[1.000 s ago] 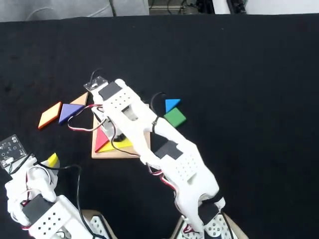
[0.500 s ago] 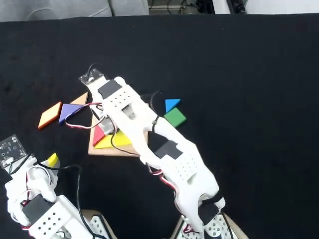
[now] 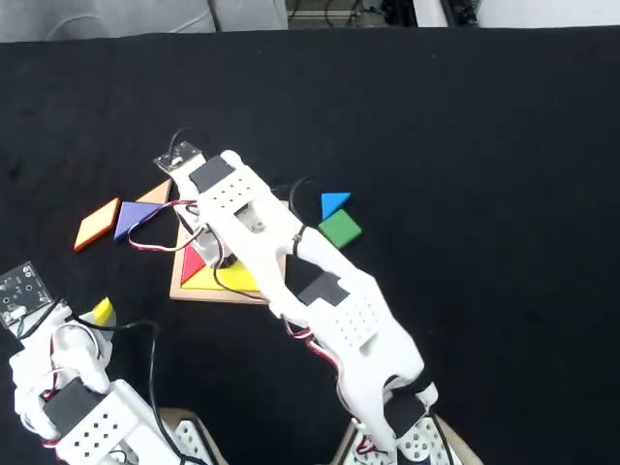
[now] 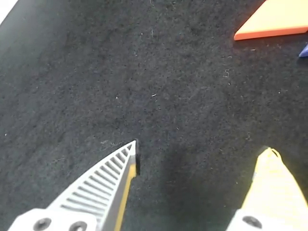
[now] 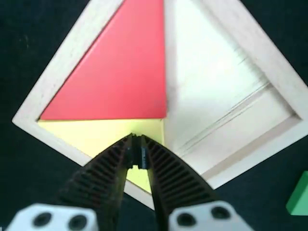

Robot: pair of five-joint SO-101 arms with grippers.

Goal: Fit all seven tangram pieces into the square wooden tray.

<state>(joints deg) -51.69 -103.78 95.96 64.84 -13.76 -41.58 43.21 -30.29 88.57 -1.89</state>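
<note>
The square wooden tray (image 3: 177, 288) holds a red triangle (image 3: 193, 264) and a yellow triangle (image 3: 232, 281). My right arm (image 3: 254, 231) lies across it. In the right wrist view my right gripper (image 5: 138, 150) is shut, with its tips over the yellow triangle (image 5: 101, 137) beside the red triangle (image 5: 120, 72); the rest of the tray floor (image 5: 211, 86) is bare. An orange parallelogram (image 3: 97, 223), a purple triangle (image 3: 133, 218) and a tan triangle (image 3: 156, 193) lie left of the tray. A blue triangle (image 3: 334, 201) and a green square (image 3: 339, 230) lie to its right. My left gripper (image 4: 202, 151) hangs open over bare cloth near the orange parallelogram (image 4: 274, 19).
Black cloth covers the whole table. My left arm (image 3: 68, 387) sits at the front left corner, with a small circuit board (image 3: 21, 289) on its wrist. A corner of the green square (image 5: 299, 195) shows beyond the tray rim in the right wrist view.
My right arm has shifted a little to the left, and the tray with its two triangles has slid left and slightly back with it. The left arm has kept still.
</note>
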